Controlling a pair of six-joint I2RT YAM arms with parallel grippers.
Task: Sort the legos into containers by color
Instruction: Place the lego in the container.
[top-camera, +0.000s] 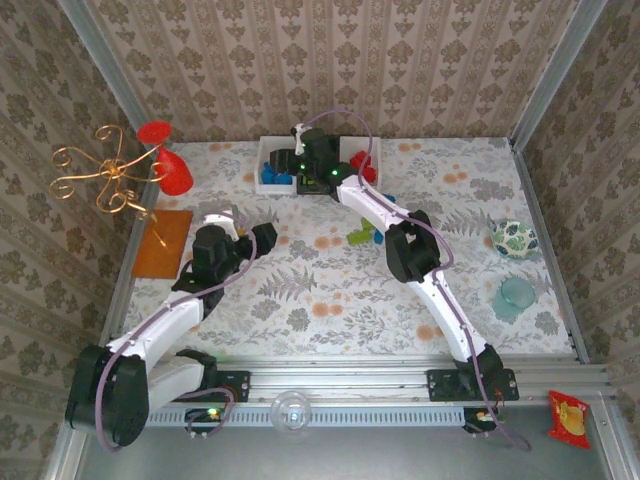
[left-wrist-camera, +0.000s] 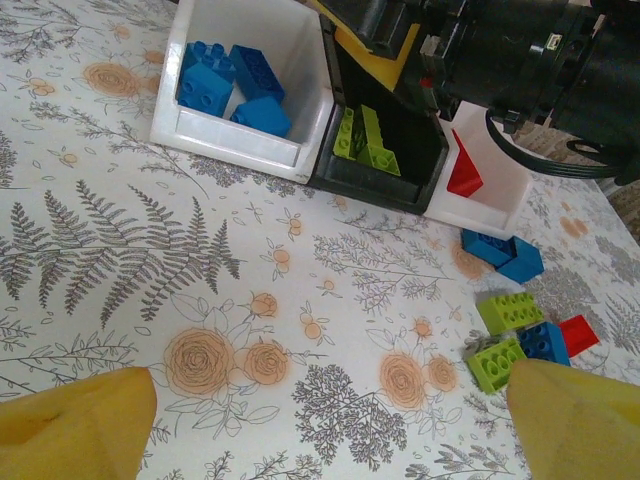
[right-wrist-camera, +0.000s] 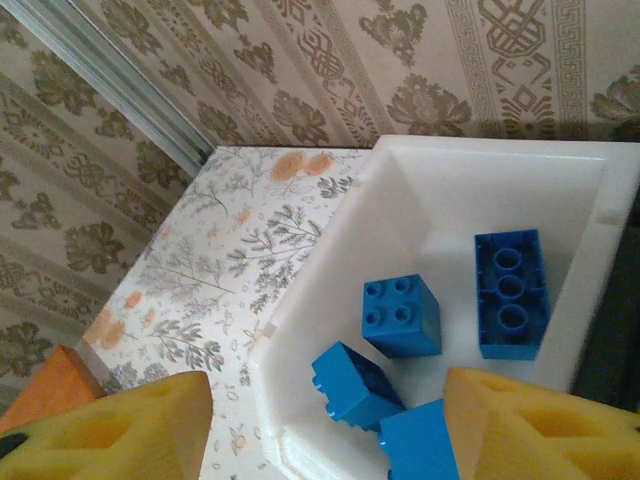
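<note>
While the right gripper (right-wrist-camera: 330, 440) hangs with fingers spread over the white bin (right-wrist-camera: 420, 200) of blue bricks (right-wrist-camera: 402, 315), the left gripper (left-wrist-camera: 330, 420), likewise released, might pinch two colours at once, since the loose bricks (left-wrist-camera: 510, 310) beside the bins lie crowded together.

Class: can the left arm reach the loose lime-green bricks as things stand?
Probably yes: the left gripper is open, bare tablecloth lies before the lime-green bricks, and the right gripper is over the white bin.
</note>
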